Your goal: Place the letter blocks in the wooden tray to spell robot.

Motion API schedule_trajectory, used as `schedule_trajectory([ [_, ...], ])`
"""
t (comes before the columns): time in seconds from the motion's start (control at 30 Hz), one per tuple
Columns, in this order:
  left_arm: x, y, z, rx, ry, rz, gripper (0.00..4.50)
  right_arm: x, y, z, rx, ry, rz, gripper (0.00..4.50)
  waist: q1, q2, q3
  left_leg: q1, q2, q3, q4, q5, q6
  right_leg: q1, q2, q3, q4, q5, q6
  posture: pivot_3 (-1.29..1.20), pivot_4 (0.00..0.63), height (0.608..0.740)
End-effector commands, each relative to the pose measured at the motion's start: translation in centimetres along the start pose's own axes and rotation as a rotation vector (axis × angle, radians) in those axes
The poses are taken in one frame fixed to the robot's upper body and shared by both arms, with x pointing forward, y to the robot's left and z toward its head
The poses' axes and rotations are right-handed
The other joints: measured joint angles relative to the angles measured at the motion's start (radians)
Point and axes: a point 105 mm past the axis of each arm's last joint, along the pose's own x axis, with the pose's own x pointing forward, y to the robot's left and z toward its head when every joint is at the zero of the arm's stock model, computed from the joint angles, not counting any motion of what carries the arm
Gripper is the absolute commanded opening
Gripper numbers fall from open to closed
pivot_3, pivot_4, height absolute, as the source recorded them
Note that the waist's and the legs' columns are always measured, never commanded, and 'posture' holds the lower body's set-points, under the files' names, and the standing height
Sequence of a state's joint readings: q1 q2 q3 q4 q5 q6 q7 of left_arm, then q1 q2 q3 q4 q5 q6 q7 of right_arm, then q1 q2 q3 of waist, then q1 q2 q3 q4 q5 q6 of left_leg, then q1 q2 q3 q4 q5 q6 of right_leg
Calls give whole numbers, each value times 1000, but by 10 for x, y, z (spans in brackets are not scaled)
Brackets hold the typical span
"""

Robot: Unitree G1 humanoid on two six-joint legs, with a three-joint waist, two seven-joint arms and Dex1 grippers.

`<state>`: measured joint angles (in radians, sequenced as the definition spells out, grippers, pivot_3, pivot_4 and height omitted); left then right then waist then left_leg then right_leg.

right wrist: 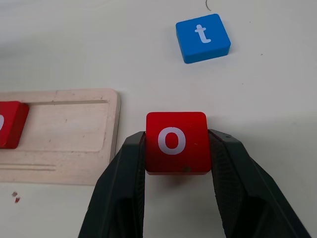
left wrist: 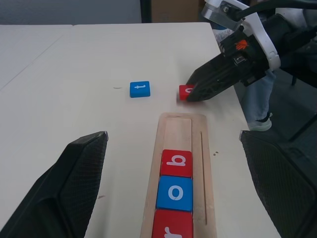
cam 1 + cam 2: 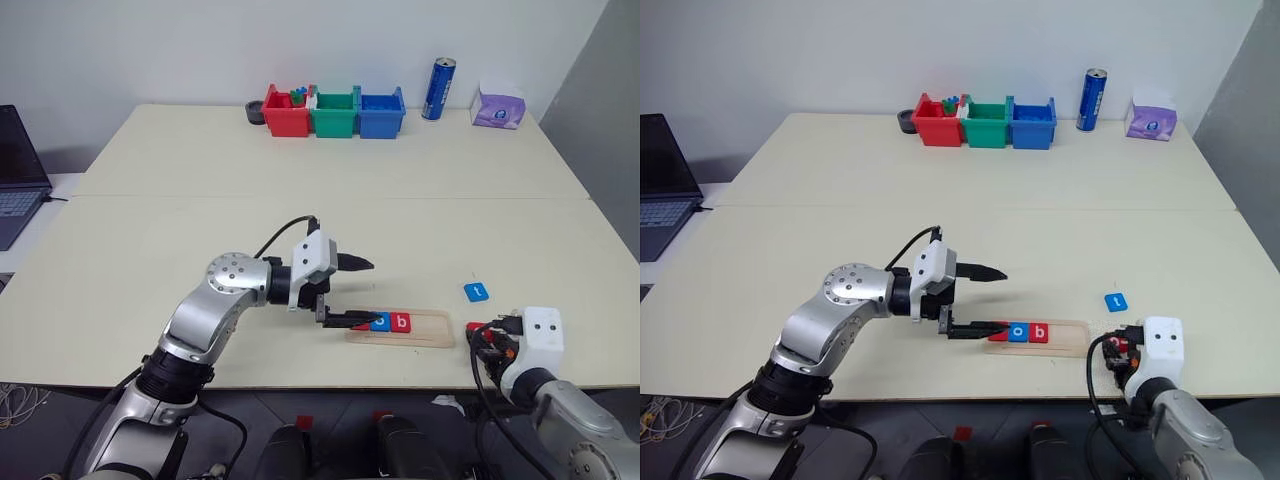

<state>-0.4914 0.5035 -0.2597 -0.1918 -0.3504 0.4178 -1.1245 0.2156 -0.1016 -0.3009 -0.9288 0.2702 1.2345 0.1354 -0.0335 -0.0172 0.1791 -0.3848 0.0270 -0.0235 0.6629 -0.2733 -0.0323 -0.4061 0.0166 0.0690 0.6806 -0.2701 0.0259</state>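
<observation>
The wooden tray (image 3: 428, 331) lies near the table's front edge. It holds a red "r" block (image 2: 171, 225), a blue "o" block (image 2: 174, 192) and a red "b" block (image 2: 176, 162) side by side from its left end; its right part is bare. My left gripper (image 3: 350, 292) is open, fingers spread above and over the tray's left end. My right gripper (image 1: 176, 148) is shut on a red "o" block (image 1: 176, 141), just right of the tray's right end and low over the table. A blue "t" block (image 3: 476, 292) lies flat on the table beyond it.
Red (image 3: 286, 112), green (image 3: 334, 113) and blue (image 3: 381, 113) bins stand in a row at the table's far edge. A blue can (image 3: 438, 88) and a purple tissue pack (image 3: 498, 106) stand to their right. A laptop (image 3: 15, 175) sits far left.
</observation>
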Motion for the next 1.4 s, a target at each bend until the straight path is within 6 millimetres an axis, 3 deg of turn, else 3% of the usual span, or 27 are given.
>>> schedule_trajectory([
  [0.03,2,-5,8,47,-21,-19,4500,2,-6,7,3,-49,-58,2182,0,0,0,0,0,0,0,0,0,0,0,0,0,0,0,0,150,740],
  [0.23,-3,-4,3,45,-4,-6,4500,-1,-1,23,-6,-117,-29,4328,-1,0,0,0,0,0,0,0,0,0,0,0,0,0,0,0,150,740],
  [0.27,-5,-4,1,43,4,-6,4500,-3,1,30,-30,-136,-13,4439,-2,0,0,0,0,0,0,0,0,0,0,0,0,0,0,0,150,740],
  [0.43,-23,-11,-12,63,65,-49,4500,-19,12,63,-325,-158,278,4439,-2,-1,1,0,0,0,0,0,0,0,0,0,-1,0,0,0,150,740],
  [0.7,-51,-1,-24,74,107,-21,4500,-23,-6,57,-703,40,505,4439,2,-5,3,-1,-2,0,-1,0,0,0,1,-3,-2,-1,-1,0,150,740],
  [0.9,-68,-5,-42,63,151,-19,4500,-11,-19,50,-804,112,583,4439,-1,-6,4,0,-1,1,-1,0,0,0,1,-3,-1,-1,-1,0,150,740],
  [1.13,-68,-7,-41,70,144,-33,4500,-1,-22,40,-860,164,653,4439,4,-7,4,-1,0,1,0,0,0,0,0,-3,-2,-1,-1,0,150,740],
  [1.27,-66,-9,-39,70,132,-36,4500,10,-24,23,-900,243,709,4439,3,-7,4,-1,0,1,0,0,0,0,0,-3,-1,-1,-1,0,150,740],
  [1.4,-66,-10,-37,64,124,-37,4500,18,-28,20,-911,244,700,3525,3,-7,4,-1,0,1,0,0,0,0,0,-3,-1,-1,-1,0,150,740],
])
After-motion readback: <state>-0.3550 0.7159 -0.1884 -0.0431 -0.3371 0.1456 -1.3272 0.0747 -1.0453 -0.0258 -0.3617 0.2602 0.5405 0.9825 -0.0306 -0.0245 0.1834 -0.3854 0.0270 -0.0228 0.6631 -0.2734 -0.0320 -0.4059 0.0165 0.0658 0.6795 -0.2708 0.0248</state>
